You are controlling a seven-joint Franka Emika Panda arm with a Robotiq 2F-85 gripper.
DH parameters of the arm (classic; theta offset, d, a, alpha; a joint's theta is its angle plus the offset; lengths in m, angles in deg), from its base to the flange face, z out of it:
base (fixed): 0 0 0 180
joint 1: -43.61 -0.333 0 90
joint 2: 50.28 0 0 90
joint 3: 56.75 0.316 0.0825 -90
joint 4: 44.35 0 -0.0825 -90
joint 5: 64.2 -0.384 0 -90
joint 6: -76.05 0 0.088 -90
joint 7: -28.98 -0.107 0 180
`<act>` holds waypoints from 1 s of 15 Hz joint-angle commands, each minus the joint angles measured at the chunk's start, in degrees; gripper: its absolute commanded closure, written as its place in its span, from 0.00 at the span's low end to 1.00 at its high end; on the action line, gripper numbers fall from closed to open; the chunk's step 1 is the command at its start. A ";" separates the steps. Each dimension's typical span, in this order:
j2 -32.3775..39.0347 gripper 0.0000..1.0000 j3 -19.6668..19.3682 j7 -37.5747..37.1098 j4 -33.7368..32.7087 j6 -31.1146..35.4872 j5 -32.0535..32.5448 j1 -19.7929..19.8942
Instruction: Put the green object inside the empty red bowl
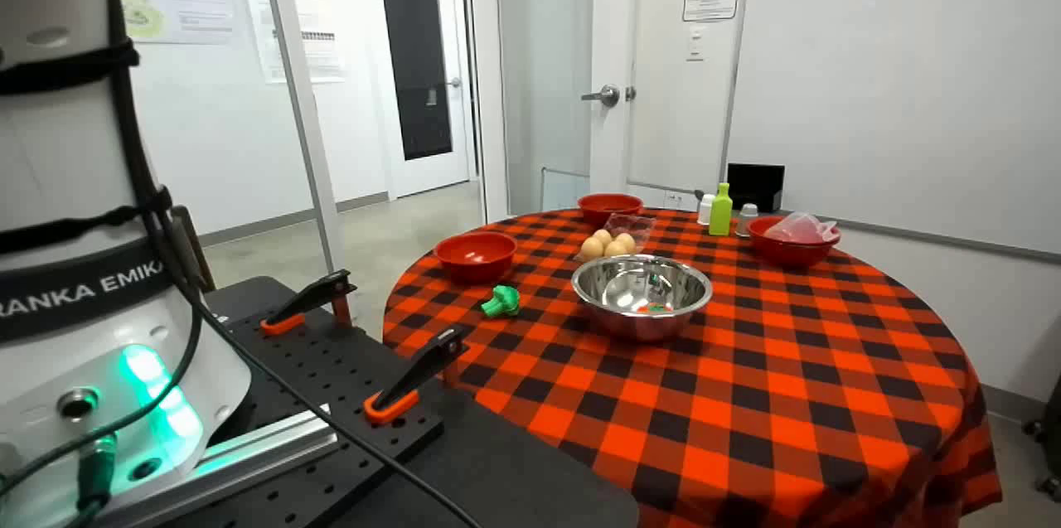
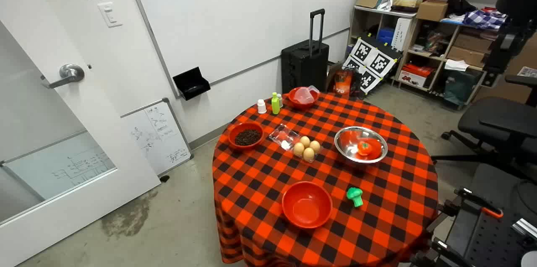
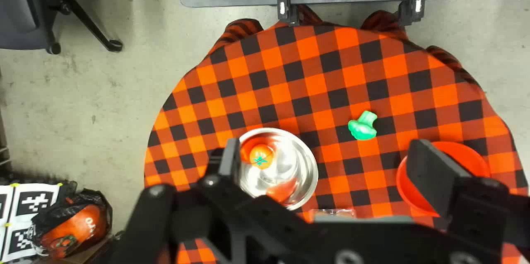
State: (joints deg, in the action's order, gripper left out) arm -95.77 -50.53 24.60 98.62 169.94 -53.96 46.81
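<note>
The green object is a small broccoli-shaped piece lying on the checkered cloth, seen in both exterior views [image 1: 501,302] [image 2: 355,197] and in the wrist view [image 3: 363,126]. The empty red bowl [image 1: 475,256] [image 2: 307,205] stands upright close beside it, not touching. In the wrist view, one finger hides much of that bowl [image 3: 467,157]. My gripper [image 3: 332,168] is wide open with nothing between its fingers, and the cloth is well beyond the fingertips. Part of the gripper [image 2: 490,77] shows high at the right edge of an exterior view.
A metal bowl [image 1: 642,324] [image 3: 305,168] holds a tomato [image 2: 364,148]. Several eggs [image 2: 308,153] sit in a clear carton. Red bowls with dark beans [image 2: 246,136] and clear plastic [image 1: 792,250] stand farther off, near a yellow-green bottle [image 2: 275,104] and white shakers [image 2: 261,106]. Clamps [image 1: 419,375] line the base.
</note>
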 commanded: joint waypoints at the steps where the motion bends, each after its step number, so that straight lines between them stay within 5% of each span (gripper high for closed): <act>1: 0.15 0.00 -0.93 -0.73 -0.16 -0.26 0.62 -1.32; 6: 0.92 0.00 -2.58 0.29 0.29 1.45 -0.89 -1.86; 12: 8.80 0.00 -9.53 7.40 3.70 13.20 -13.40 -5.81; 15: 14.91 0.00 -9.84 9.75 5.63 19.83 -18.06 -7.08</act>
State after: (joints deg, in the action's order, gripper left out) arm -87.00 -59.48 31.46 103.64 184.46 -67.55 41.41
